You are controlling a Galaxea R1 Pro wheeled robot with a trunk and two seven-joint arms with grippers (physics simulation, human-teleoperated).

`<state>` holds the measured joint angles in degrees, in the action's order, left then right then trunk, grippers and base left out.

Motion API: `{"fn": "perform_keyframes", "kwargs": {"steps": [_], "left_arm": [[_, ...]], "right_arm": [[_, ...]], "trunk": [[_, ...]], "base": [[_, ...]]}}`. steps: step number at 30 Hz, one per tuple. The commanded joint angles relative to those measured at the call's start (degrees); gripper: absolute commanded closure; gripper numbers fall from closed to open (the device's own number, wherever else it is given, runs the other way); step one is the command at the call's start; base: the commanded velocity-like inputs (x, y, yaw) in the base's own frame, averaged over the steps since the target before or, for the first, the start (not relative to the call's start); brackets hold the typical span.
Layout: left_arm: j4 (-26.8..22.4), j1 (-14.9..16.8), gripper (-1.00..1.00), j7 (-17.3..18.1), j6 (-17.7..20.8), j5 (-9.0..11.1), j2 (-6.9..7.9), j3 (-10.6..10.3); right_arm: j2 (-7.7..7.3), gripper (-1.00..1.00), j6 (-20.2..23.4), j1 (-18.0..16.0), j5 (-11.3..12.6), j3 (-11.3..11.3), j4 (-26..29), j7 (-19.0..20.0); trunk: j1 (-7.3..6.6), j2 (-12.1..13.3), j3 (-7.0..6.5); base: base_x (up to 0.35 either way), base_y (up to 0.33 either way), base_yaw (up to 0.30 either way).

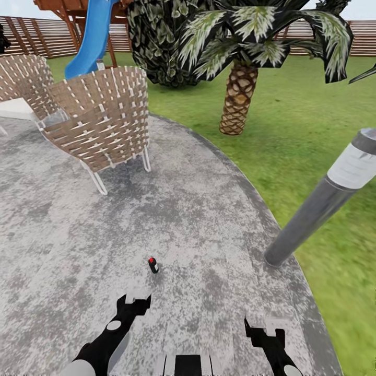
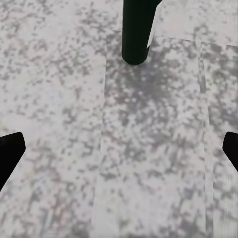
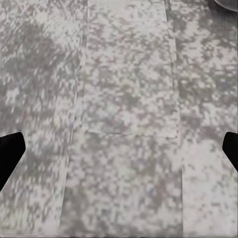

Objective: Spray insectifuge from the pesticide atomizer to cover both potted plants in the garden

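A small dark object with a red dot on top [image 1: 153, 265], upright on the grey speckled patio [image 1: 62, 235], is seen just ahead of the robot; it may be the pesticide atomizer, though no light spray head can be made out at this size. In the left wrist view a dark upright cylinder [image 2: 137, 32] is seen ahead of the fingers, probably the same object. The left gripper [image 1: 133, 299] is held low above the paving just short of it, jaws spread and empty. The right gripper [image 1: 265, 328] is held well to the side, likewise spread and holding nothing. Further out, two woven wicker chairs [image 1: 102, 120] are placed on the patio, a tilted grey lamp post [image 1: 318, 203] at its edge, then lawn [image 1: 292, 125], a palm [image 1: 239, 96], a blue slide [image 1: 93, 36] and a slatted fence [image 1: 360, 36]. No potted plants are seen. As a judgement, the small upright object could be tipped or pushed away if it is clipped by a finger during the approach, and the wrong item could be grasped if the red-dotted thing is not the sprayer
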<state>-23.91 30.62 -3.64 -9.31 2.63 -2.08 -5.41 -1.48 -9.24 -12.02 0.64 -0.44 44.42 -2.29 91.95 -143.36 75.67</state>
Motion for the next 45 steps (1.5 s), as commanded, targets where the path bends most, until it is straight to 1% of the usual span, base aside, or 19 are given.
{"fn": "perform_keyframes", "kwargs": {"steps": [1, 4, 8, 14, 25, 28, 30, 37, 45], "left_arm": [[0.0, 0.0, -1.0, -0.4, -0.6, 0.3, 0.07, -0.5], [0.3, 0.0, -1.0, -0.3, -2.6, 0.2, 0.18, -0.5], [0.5, 0.0, -1.0, -0.3, -3.2, 0.2, 0.18, -0.5], [0.5, 0.0, -1.0, -0.3, -3.3, 0.2, 0.15, -0.5], [0.4, 0.0, -1.0, -0.3, -3.4, 0.2, -0.06, -0.5], [0.4, 0.0, -1.0, -0.3, -3.4, 0.2, 0.06, -0.5], [0.4, 0.0, -1.0, -0.3, -3.5, 0.2, 0.01, -0.5], [0.5, 0.0, -1.0, -0.3, -3.8, 0.2, 0.03, -0.5], [0.4, 0.0, -1.0, -0.3, -3.8, 0.2, -0.03, -0.5]], "right_arm": [[-0.01, -1.0, -0.2, 0.0, 0.1, 0.1, 0.0, -0.2], [-0.01, -1.0, -0.2, 0.0, 0.1, 0.1, 0.0, -0.2], [-0.01, -1.0, -0.2, 0.0, 0.1, 0.1, 0.0, -0.3], [-0.01, -1.0, -0.2, 0.0, 0.0, 0.1, 0.0, -0.3], [-0.01, -1.0, -0.2, 0.0, -0.2, 0.1, 0.0, -0.3], [-0.26, -1.0, -0.3, 0.0, -0.3, 0.0, -0.2, -0.3], [-0.51, -1.0, -0.3, 0.0, -0.3, -0.1, -0.6, -0.3], [-0.62, -1.0, -0.3, 0.0, -0.2, -0.1, -0.8, -0.3], [-0.63, -1.0, -0.3, 0.0, -0.3, 0.1, -1.0, -0.2]], "trunk": [[0.01, 0.0, 0.36], [0.09, -0.1, 1.3], [0.19, -0.1, 2.55], [0.35, -0.2, 4.24], [0.63, -0.3, 6.71], [0.71, -0.4, 7.38], [0.71, -0.4, 7.38], [0.71, -0.4, 7.38], [0.71, -0.4, 7.38]], "base": [[0.0, 0.0, 0.0], [0.0, 0.0, 0.0], [0.0, 0.0, 0.0], [0.0, 0.0, 0.0], [0.0, 0.0, 0.0], [0.0, 0.0, 0.0], [0.0, 0.0, 0.0], [0.013, 0.0, 0.0], [0.235, 0.0, 0.0]]}}
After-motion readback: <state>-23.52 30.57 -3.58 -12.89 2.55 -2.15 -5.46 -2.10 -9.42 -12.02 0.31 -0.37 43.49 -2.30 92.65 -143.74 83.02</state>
